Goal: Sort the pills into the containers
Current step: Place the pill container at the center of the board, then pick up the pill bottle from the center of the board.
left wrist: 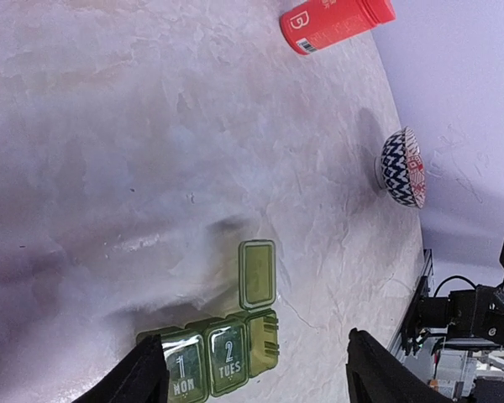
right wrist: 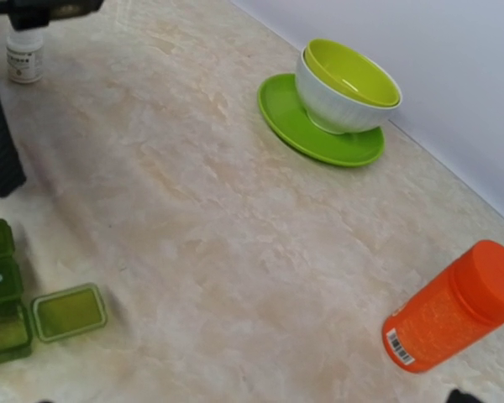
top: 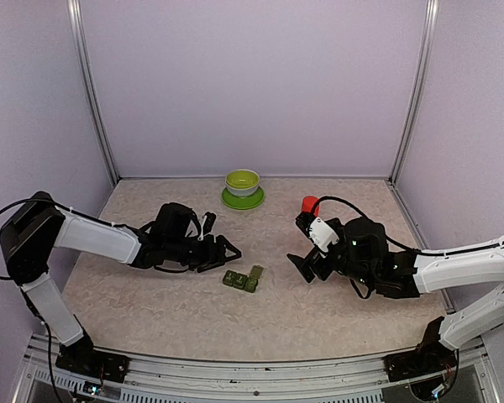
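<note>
Three joined compartments make up the containers (top: 240,280), which are found near the middle of the table (top: 151,311), between the two grippers. In the left wrist view the end compartment is seen with its lid (left wrist: 257,274) folded back flat, while the two marked MON and TUES are shut. No pills can be made out in any view, so the step in hand is judged to be fetching the red bottle with the right gripper. It would be done well if the jaws were closed evenly round the bottle and it were lifted gently, since it stands upright and could be tipped. The left gripper (top: 225,254) is held just beside and above the strip, its jaws spread with nothing between them, and the forearm is stretched low across the table from the left. The right gripper (top: 302,267) is held apart from the strip on the right, jaws spread wide and empty, its wrist bent down, with the red bottle (top: 310,204) seen just behind it.
</note>
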`<state>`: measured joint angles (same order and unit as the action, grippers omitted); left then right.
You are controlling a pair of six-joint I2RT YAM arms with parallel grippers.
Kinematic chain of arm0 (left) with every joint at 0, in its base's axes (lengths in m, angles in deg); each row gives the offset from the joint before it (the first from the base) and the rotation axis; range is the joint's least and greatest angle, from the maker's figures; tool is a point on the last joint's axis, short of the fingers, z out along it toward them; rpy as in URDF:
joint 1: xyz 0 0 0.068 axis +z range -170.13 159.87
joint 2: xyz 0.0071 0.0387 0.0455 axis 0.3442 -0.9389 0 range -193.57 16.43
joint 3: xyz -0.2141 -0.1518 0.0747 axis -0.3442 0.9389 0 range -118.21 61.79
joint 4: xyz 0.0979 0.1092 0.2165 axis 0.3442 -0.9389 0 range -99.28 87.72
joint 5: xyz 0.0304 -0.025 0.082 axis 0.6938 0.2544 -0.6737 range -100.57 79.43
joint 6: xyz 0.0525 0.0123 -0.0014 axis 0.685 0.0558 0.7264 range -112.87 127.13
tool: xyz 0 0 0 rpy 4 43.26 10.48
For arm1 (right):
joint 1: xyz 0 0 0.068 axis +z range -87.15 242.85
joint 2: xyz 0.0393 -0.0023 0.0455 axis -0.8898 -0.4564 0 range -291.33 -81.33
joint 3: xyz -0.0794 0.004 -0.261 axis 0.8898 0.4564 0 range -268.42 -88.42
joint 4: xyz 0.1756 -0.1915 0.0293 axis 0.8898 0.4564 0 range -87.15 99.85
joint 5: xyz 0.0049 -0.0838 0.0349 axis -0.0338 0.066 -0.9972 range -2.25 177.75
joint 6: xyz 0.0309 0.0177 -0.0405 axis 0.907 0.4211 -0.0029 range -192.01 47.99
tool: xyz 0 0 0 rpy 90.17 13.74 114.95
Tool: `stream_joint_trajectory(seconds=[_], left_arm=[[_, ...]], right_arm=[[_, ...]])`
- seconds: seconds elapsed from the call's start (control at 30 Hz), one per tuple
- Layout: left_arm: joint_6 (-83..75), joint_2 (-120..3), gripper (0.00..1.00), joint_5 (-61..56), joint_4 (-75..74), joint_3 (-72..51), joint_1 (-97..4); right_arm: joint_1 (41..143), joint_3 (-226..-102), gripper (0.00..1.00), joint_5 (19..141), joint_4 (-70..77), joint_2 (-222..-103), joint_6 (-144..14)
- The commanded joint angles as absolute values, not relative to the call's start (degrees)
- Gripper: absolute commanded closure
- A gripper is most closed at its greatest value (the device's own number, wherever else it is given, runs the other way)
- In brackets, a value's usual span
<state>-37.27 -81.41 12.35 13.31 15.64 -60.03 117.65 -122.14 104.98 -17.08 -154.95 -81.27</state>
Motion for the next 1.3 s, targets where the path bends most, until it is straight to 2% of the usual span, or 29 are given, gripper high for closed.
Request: stream_joint_trajectory(seconds=[0.0,0.17,0.33,0.53,0.7,0.97,1.2,1.27], left_arm=[[-34.69,-78.83,0.29,8.43,10.77,15.63,-59.61],[-33.5,-76.04,0.27,7.09,9.86,16.3,-59.81],[-31.1,-71.0,0.22,4.06,7.14,15.43,-60.72],[-29.51,-64.02,0.02,1.47,5.62,17.88,-61.8],[-28.96,-57.48,0.01,-1.89,5.11,22.36,-64.04],[-29.79,-49.37,0.01,-6.51,2.96,29.09,-67.99],[-31.54,-49.48,0.01,-5.87,2.35,31.05,-68.71],[-31.89,-49.97,0.01,-5.54,4.14,31.77,-69.05]], right_arm=[[116.99,-123.36,0.0,106.26,-16.82,-155.34,-80.19],[115.85,-123.31,0.0,108.67,-17.71,-155.66,-78.47],[110.7,-125.97,0.0,104.59,-16.01,-157.73,-75.01],[105.07,-131.39,0.0,102.86,-14.05,-163.96,-71.58],[99.97,-136.68,0.0,101.34,-15.35,-171.04,-69.77],[94.89,-151.71,0.0,100.51,-10.53,-185.54,-69.43],[93.44,-161.05,0.0,102.74,-6.96,-194.23,-69.11],[93.35,-162.56,0.04,102.44,-6.58,-195.95,-69.43]])
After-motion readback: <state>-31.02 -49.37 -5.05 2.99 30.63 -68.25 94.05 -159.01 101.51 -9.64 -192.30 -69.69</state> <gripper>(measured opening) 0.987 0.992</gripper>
